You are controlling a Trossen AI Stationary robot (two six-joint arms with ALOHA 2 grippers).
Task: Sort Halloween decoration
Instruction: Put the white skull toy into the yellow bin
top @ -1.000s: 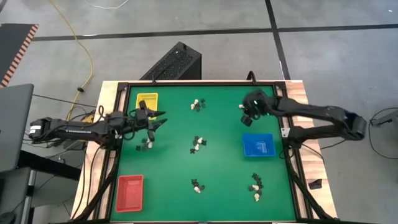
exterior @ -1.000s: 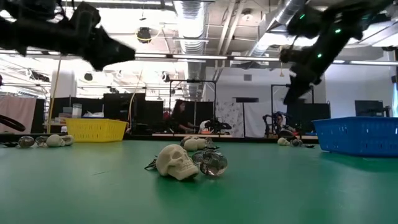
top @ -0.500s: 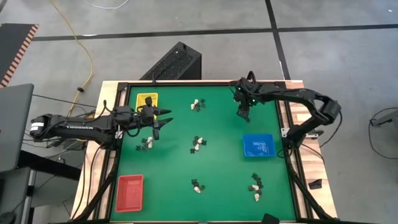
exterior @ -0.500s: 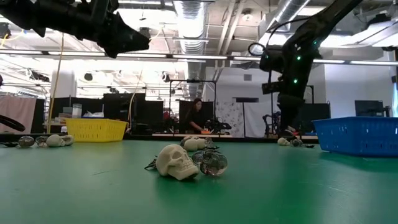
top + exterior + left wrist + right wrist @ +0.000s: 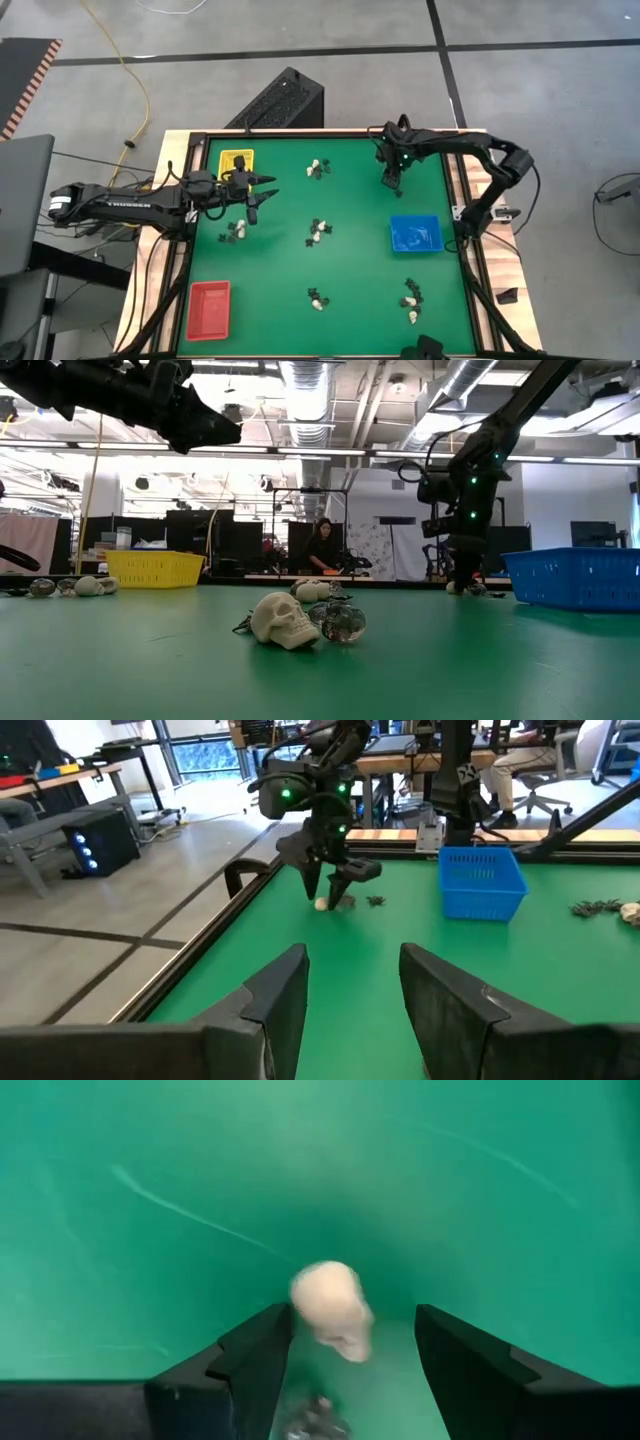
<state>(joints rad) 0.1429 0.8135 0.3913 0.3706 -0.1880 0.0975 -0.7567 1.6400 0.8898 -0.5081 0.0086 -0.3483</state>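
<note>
Right hand (image 5: pixel 345 1355) spread wide, straddling a cream skull trinket (image 5: pixel 332 1308) on the green surface (image 5: pixel 350 260) at its far right corner; pickup step, probably needs closing, then carrying to the blue tray (image 5: pixel 415 234); left hand (image 5: pixel 262 190) spread, waiting by the yellow tray (image 5: pixel 236 160).

Trays: three on the green table — one yellow tray (image 5: pixel 237 160), one red tray (image 5: pixel 209 308), one blue tray (image 5: pixel 415 234).
Trinket clusters: six were seen from above, each mixing cream and black pieces; the exact number of pieces could not be told.
Robot arms: two.
Persons beyond the table: at least two.
</note>
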